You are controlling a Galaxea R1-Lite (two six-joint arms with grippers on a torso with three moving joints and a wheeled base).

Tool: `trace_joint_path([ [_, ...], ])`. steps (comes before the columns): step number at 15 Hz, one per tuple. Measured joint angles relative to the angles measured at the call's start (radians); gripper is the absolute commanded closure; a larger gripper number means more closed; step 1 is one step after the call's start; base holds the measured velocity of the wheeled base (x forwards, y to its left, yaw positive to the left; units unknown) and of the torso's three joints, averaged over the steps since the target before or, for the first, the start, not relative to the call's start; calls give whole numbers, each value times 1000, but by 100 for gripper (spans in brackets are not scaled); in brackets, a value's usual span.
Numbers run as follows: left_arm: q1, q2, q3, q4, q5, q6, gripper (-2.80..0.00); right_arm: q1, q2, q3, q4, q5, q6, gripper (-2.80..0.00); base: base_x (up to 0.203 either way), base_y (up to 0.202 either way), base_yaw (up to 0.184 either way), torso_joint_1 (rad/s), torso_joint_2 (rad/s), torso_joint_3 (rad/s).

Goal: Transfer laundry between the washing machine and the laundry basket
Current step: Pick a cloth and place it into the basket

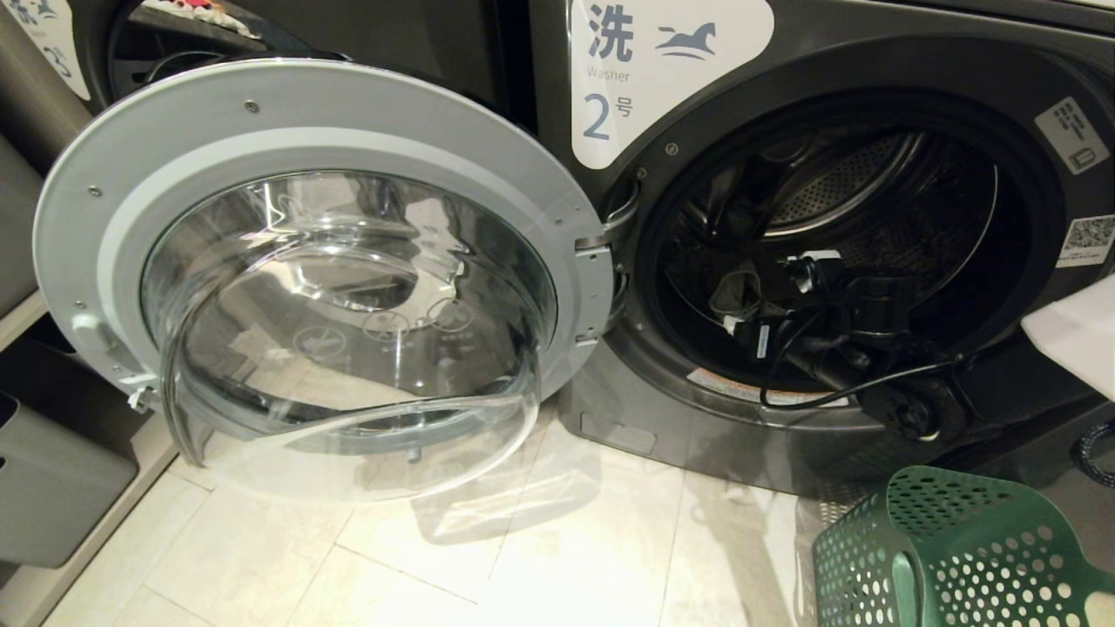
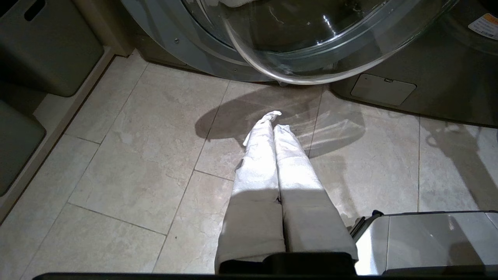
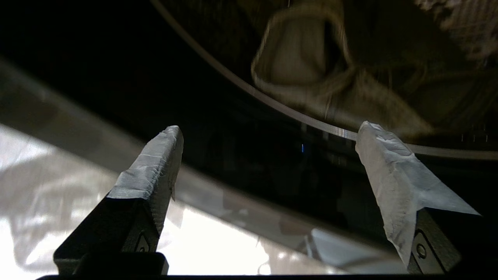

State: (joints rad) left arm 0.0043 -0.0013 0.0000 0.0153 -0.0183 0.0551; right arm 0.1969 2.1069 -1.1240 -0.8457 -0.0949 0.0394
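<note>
The washing machine point(image 1: 810, 35) with the label 2 stands open, its round glass door point(image 1: 113, 218) swung out to the left. Pale grey laundry point(image 1: 739, 292) lies low inside the dark drum. My right arm point(image 1: 836, 296) reaches in through the opening. Its gripper point(image 3: 268, 130) is open and empty at the drum's rim, and the laundry point(image 3: 303, 58) lies just beyond the fingertips. The dark green laundry basket point(image 1: 958, 557) stands on the floor at the lower right. My left gripper point(image 2: 275, 122) hangs shut above the floor tiles below the door.
Grey bins point(image 1: 52, 488) line the left wall beside the open door. Another machine point(image 1: 174, 35) shows at the upper left. A white surface point(image 1: 1080, 335) juts in at the right edge. Pale floor tiles point(image 1: 435, 557) spread in front of the machine.
</note>
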Motion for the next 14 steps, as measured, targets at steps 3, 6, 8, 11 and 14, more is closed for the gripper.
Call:
trace_joint_path([
  [3, 0, 0, 0, 0, 0, 0, 0, 5, 91, -153, 15, -57, 1, -280, 0, 0, 0, 0, 0, 0],
  [6, 0, 0, 0, 0, 0, 0, 0, 6, 172, -289, 26, -102, -4, -280, 0, 0, 0, 0, 0, 0],
  [8, 0, 0, 0, 0, 0, 0, 0, 6, 225, -379, 36, -133, -12, -280, 0, 0, 0, 0, 0, 0],
  [11, 0, 0, 0, 0, 0, 0, 0, 7, 299, -506, 47, -164, -42, -280, 0, 0, 0, 0, 0, 0],
  [14, 0, 0, 0, 0, 0, 0, 0, 7, 365, -594, 60, -195, -76, -280, 0, 0, 0, 1, 20, 2],
])
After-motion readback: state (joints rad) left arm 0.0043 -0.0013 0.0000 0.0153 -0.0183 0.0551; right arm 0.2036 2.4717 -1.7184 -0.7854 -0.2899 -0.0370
